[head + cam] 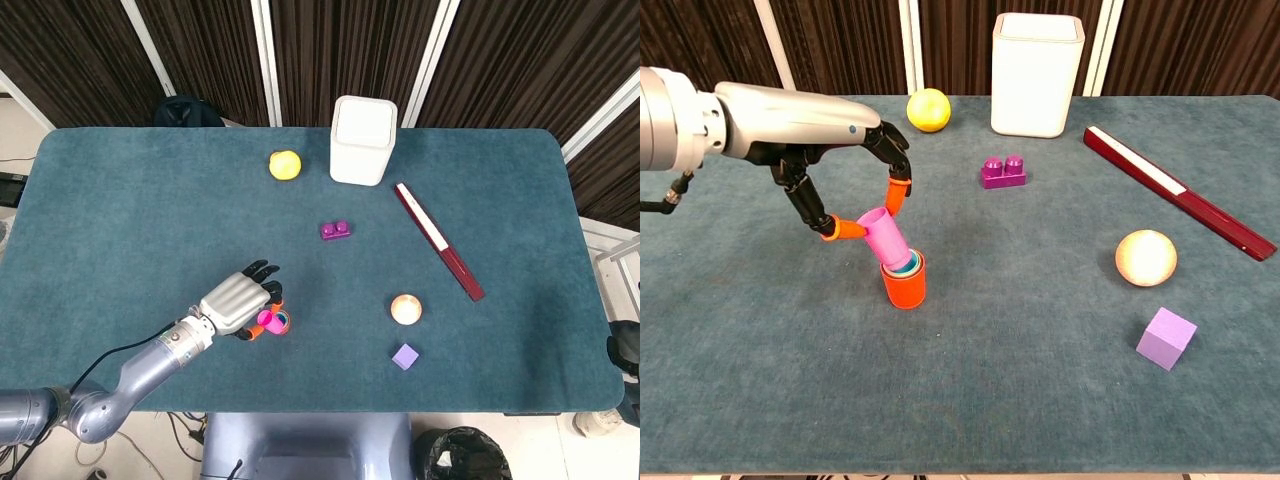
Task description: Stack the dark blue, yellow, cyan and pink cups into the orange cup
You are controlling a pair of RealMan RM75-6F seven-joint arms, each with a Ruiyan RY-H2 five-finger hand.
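Left hand [845, 185], grey-backed with black fingers and orange fingertips [898, 185], holds the small pink plastic cup [884, 240] pinched between thumb and a finger, the other fingers spread above. The cup is tilted, open mouth up and toward the hand's palm side, its base dipping into the mouth of the orange plastic cup [906, 285] that stands directly below the fingertips. A cyan rim [906, 266] and a thin yellow edge show inside the orange cup, just under the pink one; the dark blue cup cannot be made out. From the head camera the hand [238, 300] leaves most of the stack in view, pink and orange showing at its fingertip side [270, 322]. Beyond the fingers, further out on the teal felt-covered table [760, 330]: purple two-stud plastic brick [1003, 172], then yellow ball [928, 109] and white rounded-square bin [1036, 73] at the far edge. Well off to the side away from the hand: glossy orange-white ball [1146, 257], lilac cube [1167, 338], long dark red bar with a white strip [1177, 190]. Right hand partly visible at the right edge of the head camera.
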